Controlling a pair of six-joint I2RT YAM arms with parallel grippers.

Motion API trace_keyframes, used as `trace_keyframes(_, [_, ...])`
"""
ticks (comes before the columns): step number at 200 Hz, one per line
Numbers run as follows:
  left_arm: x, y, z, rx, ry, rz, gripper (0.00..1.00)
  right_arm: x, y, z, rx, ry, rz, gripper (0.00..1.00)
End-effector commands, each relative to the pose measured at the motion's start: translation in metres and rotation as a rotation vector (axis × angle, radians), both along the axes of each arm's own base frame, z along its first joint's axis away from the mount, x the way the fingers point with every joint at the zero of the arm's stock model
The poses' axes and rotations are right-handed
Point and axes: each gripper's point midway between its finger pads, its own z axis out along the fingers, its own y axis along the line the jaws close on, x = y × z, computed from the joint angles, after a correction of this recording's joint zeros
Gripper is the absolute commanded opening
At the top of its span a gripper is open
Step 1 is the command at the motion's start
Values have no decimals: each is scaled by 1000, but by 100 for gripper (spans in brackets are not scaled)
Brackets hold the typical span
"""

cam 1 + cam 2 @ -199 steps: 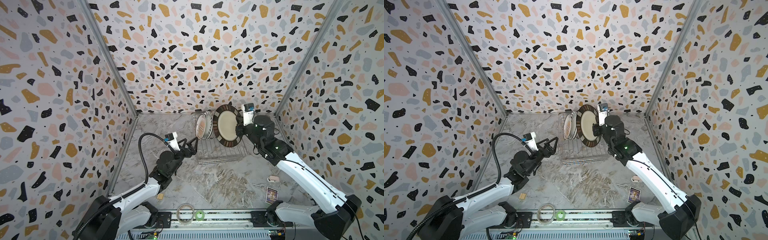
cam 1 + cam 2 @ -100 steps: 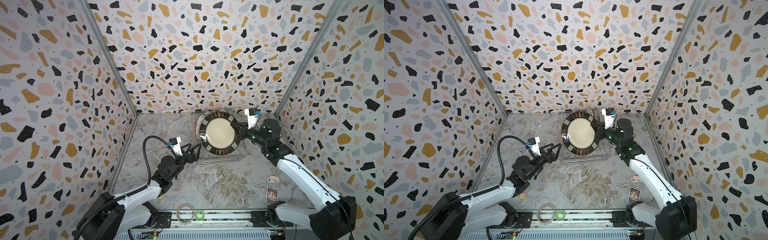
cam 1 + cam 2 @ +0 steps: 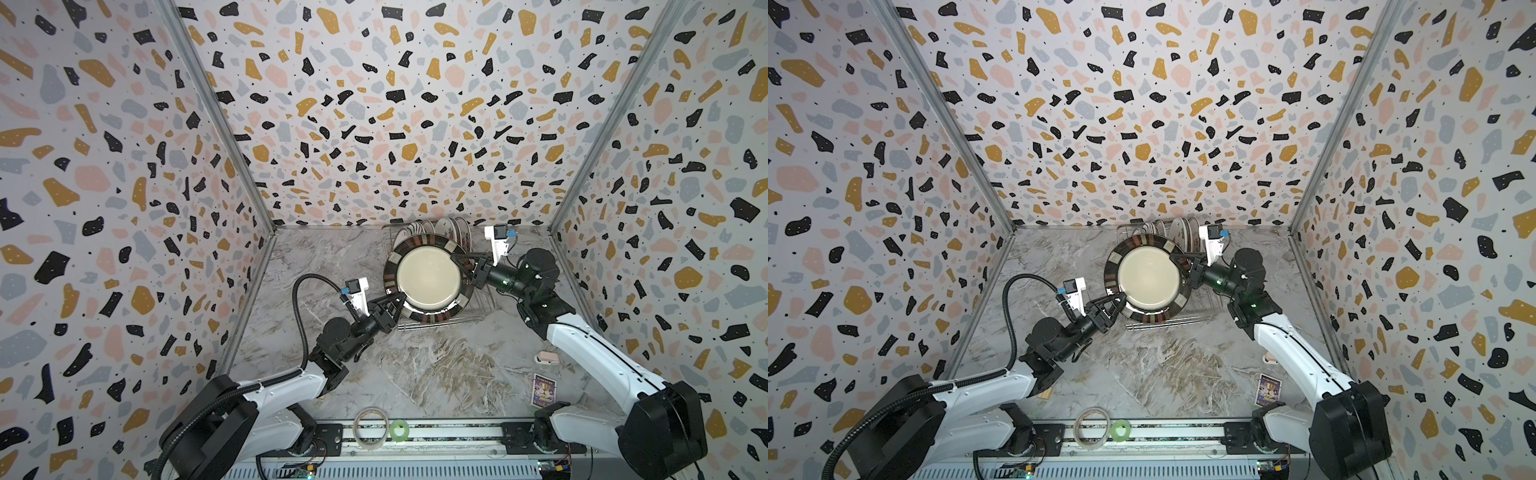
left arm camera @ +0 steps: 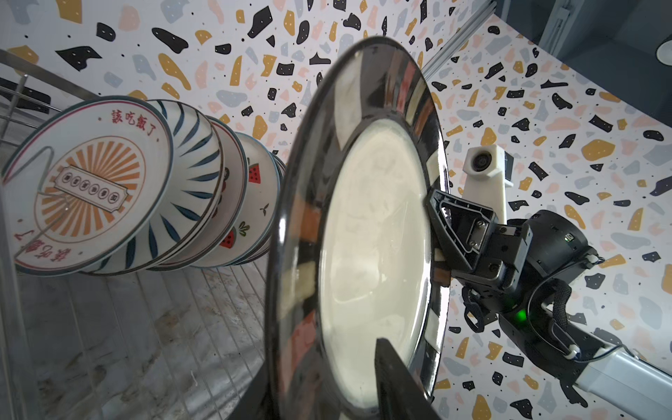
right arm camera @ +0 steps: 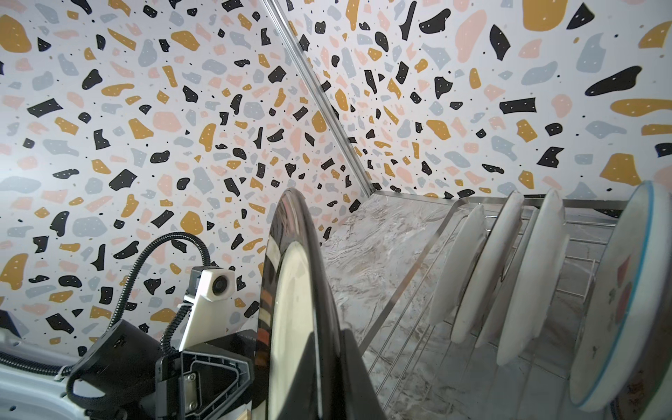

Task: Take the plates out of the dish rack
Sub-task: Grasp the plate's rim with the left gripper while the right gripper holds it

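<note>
Setting: terrazzo walls (image 3: 374, 104) on three sides, marble table (image 3: 415, 374) under both arms.
Change: a second ago we saw the plate (image 3: 428, 277) already lifted above the rack (image 3: 436, 326) by the right gripper, with the left gripper (image 3: 397, 301) spread wide and well clear of it. Now the plate is turned face towards both top views, and the left jaws are narrowing onto it.
Right gripper (image 3: 462, 263): clamped on the plate's right rim.
Left gripper: closing on the lower-left rim. The left wrist view shows one finger (image 4: 394, 378) on the cream face and the other behind the rim.
Plate position: held by the right gripper, over the front of the rack.
Other plates (image 3: 451, 227): on edge at the back of the rack, behind the held one and apart from it.
Writing: we read red 該吃飯了 on the rim of the sunburst plate (image 4: 91, 189), with red characters again on its opposite rim, turned round. The centre ticket's characters are too small for us. The print on the card (image 3: 543, 390) is unreadable.
</note>
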Motion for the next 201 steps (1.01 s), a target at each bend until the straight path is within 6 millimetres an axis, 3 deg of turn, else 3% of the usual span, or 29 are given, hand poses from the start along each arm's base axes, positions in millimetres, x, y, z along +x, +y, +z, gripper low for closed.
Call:
trace_keyframes(1, [-7,-1,15,-49,-45,-24,26,-15,-2,52,90,-175,32,0])
trace_keyframes(40, [-6,-2,14,-81,-12,-27,6,-14,4,38,78,-153,72,0])
trace_keyframes(75, [-6,-6,18,-102,-8,-49,2,-13,8,23,62,-131,105,0])
trace_keyframes(105, [-2,-4,18,-123,14,-29,0,-11,13,7,48,-96,132,18])
trace_keyframes(146, [4,-4,21,-160,47,-24,0,-9,16,-7,35,-72,155,26])
trace_keyframes(157, [7,-4,20,-170,63,-19,0,-8,15,-11,31,-64,152,34])
trace_keyframes(172, [11,-4,19,-185,83,-20,0,-5,14,-18,15,-40,137,54])
trace_keyframes(192, [13,0,21,-241,90,-22,0,3,11,-28,-13,-3,99,67])
trace_keyframes(201, [13,0,23,-259,84,-29,0,4,11,-32,-23,-2,93,89])
